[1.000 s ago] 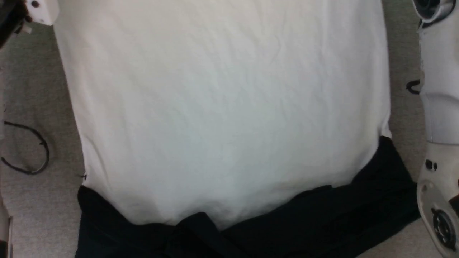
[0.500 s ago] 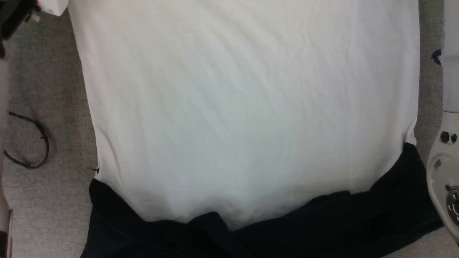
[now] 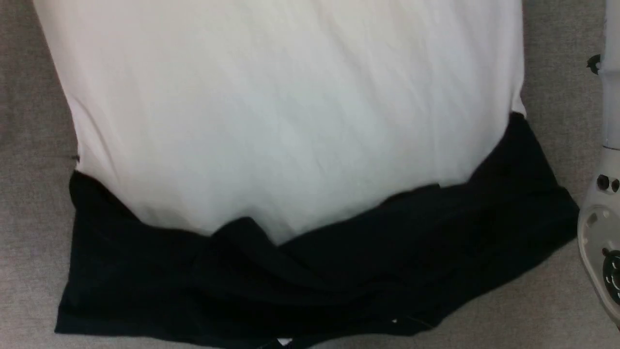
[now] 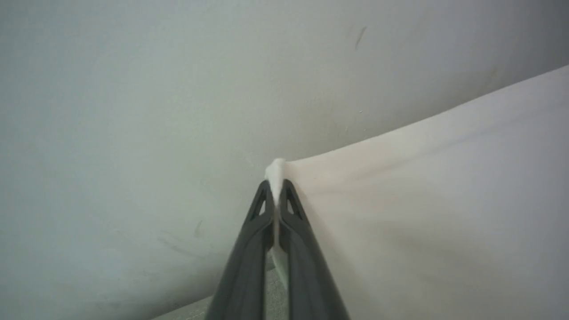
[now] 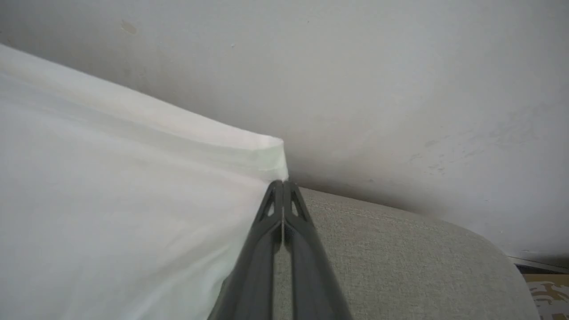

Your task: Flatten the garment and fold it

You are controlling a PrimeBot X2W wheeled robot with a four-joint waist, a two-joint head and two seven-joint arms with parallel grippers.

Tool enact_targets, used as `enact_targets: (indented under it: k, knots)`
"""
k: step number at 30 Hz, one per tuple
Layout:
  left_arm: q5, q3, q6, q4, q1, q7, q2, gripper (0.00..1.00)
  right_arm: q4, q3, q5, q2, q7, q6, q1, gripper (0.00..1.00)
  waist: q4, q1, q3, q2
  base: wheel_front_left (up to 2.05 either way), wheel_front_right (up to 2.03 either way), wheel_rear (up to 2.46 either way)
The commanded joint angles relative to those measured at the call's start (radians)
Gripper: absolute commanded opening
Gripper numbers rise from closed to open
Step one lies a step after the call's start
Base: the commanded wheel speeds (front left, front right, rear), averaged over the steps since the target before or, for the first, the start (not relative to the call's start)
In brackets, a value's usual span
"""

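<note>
1. Head view: the garment (image 3: 290, 121), a soft long-sleeved shirt with a white body and black sleeves (image 3: 315, 271), lies spread flat on grey woven upholstery (image 3: 547, 300). The white body covers the upper and middle area. The black sleeves lie crossed in a rumpled band along its near edge.
2. At the right edge of the head view, the pale casing of the right arm (image 3: 600, 232) stands beside the garment, apart from the cloth.
3. Left wrist view: the left gripper (image 4: 276, 189) is clamped on a corner of the white cloth (image 4: 422, 200). A small tuft pokes out above its dark fingertips, and the cloth runs taut away to the view's right. A pale wall (image 4: 133, 111) is behind.
4. Right wrist view: the right gripper (image 5: 283, 184) has its two dark fingers pressed together. The tips touch the edge of the garment's white corner (image 5: 111, 178). A bit of the cloth is caught between them.
5. Beside those fingers lies bare grey upholstery (image 5: 391, 258), with the pale wall (image 5: 355, 89) beyond.
</note>
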Motion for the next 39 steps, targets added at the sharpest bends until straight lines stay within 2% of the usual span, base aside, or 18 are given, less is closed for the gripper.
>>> enact_targets:
  k: [1, 3, 6, 11, 14, 17, 23, 27, 33, 39]
  knots:
    - [0.021, 0.004, 0.022, 0.021, -0.024, -0.049, 0.007, 0.00, 0.011, -0.008, -0.009, -0.009, -0.043, -0.002, -0.014, 0.00, -0.002, -0.0001, -0.011, 0.0000, 0.00, 0.00, 0.00]
    - [0.019, 0.002, 0.024, 0.044, -0.024, -0.083, -0.003, 0.00, 0.023, -0.006, 0.013, -0.009, -0.090, -0.002, -0.013, 0.00, 0.000, -0.0001, -0.027, 0.0000, 0.00, 0.00, 0.00]
    - [-0.001, 0.007, 0.022, 0.064, -0.004, -0.131, -0.018, 0.00, 0.034, 0.015, 0.107, -0.009, -0.161, -0.002, 0.001, 0.00, 0.004, -0.0001, -0.061, 0.0000, 0.00, 0.00, 0.00]
    - [-0.033, 0.026, 0.022, 0.036, 0.077, -0.208, -0.020, 0.00, 0.005, 0.074, 0.190, -0.009, -0.230, -0.002, 0.069, 0.00, 0.005, -0.0001, -0.122, 0.0000, 0.00, 0.00, 0.00]
    - [-0.061, 0.038, 0.026, -0.017, 0.185, -0.238, -0.013, 0.00, -0.053, 0.113, 0.246, -0.018, -0.264, -0.002, 0.154, 0.00, 0.011, -0.0001, -0.181, 0.0000, 0.00, 0.00, 0.00]
    - [-0.106, 0.052, 0.044, -0.137, 0.378, -0.256, -0.011, 0.00, -0.178, 0.152, 0.322, -0.057, -0.280, -0.002, 0.307, 0.00, 0.025, -0.0001, -0.265, 0.0000, 0.00, 0.00, 0.00]
    - [-0.162, 0.068, 0.107, -0.343, 0.686, -0.251, -0.017, 0.00, -0.429, 0.155, 0.396, -0.127, -0.243, -0.002, 0.589, 0.00, 0.052, -0.0001, -0.380, 0.0000, 0.00, 0.00, 0.00]
    - [-0.184, 0.067, 0.136, -0.441, 0.835, -0.241, -0.019, 0.00, -0.552, 0.123, 0.410, -0.139, -0.202, -0.002, 0.734, 0.00, 0.061, -0.0001, -0.427, 0.0000, 0.00, 0.00, 0.00]
    - [-0.224, 0.047, 0.191, -0.559, 1.107, -0.218, -0.036, 0.00, -0.741, 0.036, 0.412, -0.110, -0.093, -0.002, 1.018, 0.00, 0.073, -0.0001, -0.504, 0.0000, 0.00, 0.00, 0.00]
    - [-0.255, 0.010, 0.202, -0.558, 1.276, -0.239, -0.064, 0.00, -0.836, -0.028, 0.388, -0.062, -0.020, -0.002, 1.242, 0.00, 0.081, -0.0001, -0.549, 0.0000, 0.00, 0.00, 0.00]
